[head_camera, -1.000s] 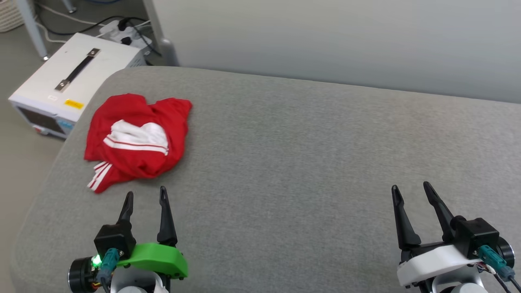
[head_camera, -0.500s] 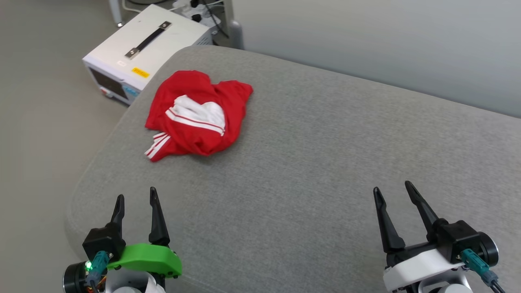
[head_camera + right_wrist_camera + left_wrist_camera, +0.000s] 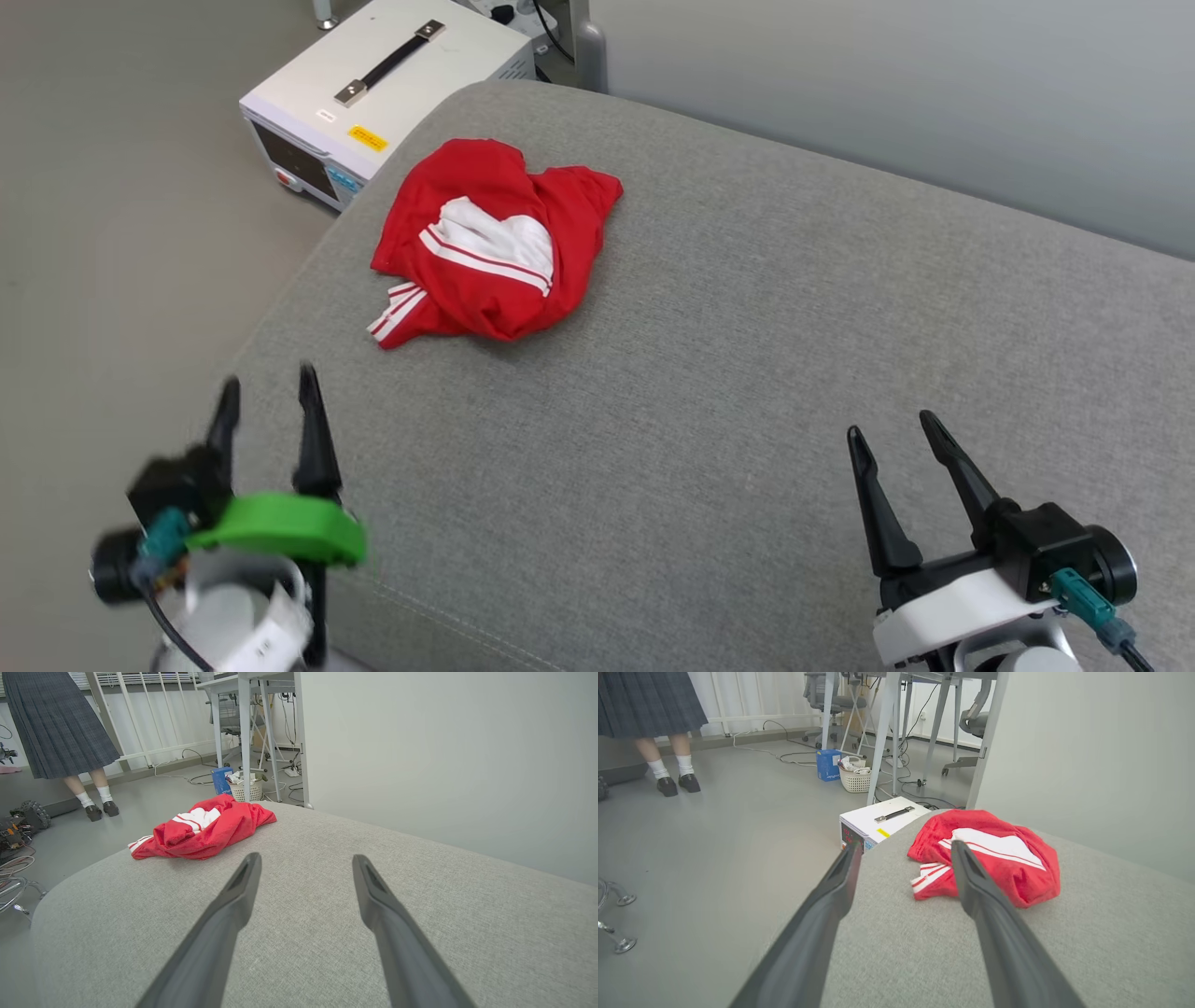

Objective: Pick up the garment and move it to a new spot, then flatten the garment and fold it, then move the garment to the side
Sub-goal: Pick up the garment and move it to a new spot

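Note:
The garment (image 3: 495, 243), red with a white sleeve and striped trim, lies crumpled near the far left corner of the grey cushioned surface (image 3: 747, 355). It also shows in the left wrist view as the garment (image 3: 999, 858) just past the fingertips, and in the right wrist view as the garment (image 3: 201, 833) far ahead on the left. My left gripper (image 3: 266, 397) hovers open at the surface's left edge, short of the garment, with nothing between its fingers. Open and empty as well, my right gripper (image 3: 892, 429) sits at the lower right.
A white instrument box (image 3: 392, 89) with a black handle stands on the floor beside the surface's far left corner. A pale wall (image 3: 934, 84) runs behind. A person's legs (image 3: 672, 765) stand across the floor; desk legs, cables and a basket (image 3: 854, 777) lie beyond.
The head camera has swung left, so the whole picture has shifted. My left gripper has moved left toward the surface's edge. Both grippers stay open; the garment lies as before.

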Robot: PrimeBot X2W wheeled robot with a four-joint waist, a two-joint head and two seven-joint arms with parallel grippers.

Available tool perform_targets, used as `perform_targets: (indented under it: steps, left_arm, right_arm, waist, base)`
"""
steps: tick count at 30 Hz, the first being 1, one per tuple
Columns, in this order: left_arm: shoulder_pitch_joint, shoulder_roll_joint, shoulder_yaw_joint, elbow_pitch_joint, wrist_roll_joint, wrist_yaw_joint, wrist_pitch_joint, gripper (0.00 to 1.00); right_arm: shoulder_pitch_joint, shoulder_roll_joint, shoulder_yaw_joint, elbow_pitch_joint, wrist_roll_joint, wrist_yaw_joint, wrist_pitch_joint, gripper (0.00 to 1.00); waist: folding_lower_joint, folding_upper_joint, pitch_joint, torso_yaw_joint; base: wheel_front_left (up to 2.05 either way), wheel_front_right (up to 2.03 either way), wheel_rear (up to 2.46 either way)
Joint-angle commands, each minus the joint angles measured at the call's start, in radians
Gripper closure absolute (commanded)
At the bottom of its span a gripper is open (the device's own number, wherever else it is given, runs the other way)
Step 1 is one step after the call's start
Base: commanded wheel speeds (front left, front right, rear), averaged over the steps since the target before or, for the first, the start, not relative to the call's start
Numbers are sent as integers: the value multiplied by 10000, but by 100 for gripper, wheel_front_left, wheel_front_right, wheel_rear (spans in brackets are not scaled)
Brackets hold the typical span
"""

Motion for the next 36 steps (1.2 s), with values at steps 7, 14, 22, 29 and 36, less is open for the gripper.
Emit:
perform_targets:
  steps: [7,14,22,29,36]
  left_arm:
    - [-3261,1322,-226,1302,-128,-941,60,0]
    - [-6144,2367,-2147,2240,-1401,-1047,2027,0]
    - [-8317,3773,-5215,2956,-4007,-1051,6345,0]
    - [-8960,4718,-7247,3329,-5795,-1051,9394,0]
    - [-8646,4822,-7762,4274,-6987,-1052,9805,0]
  right_arm:
    - [-698,-41,-180,-286,-430,-7,-90,0]
    - [-1204,-223,-177,-598,-506,-7,-90,0]
    - [-1740,-495,172,-722,-421,-7,-90,0]
    - [-2052,-696,279,-700,-301,-7,-90,0]
    - [-2342,-810,278,-670,-254,-7,-90,0]
  waist:
    - [-1,0,935,-660]
    - [-1,0,1765,-1201]
    - [-1,0,2491,-1843]
    - [-1,0,3100,-2343]
    - [-1,0,3653,-2734]
  base:
    - [0,0,0]
    - [0,0,0]
    - [0,0,0]
    - [0,0,0]
    - [0,0,0]
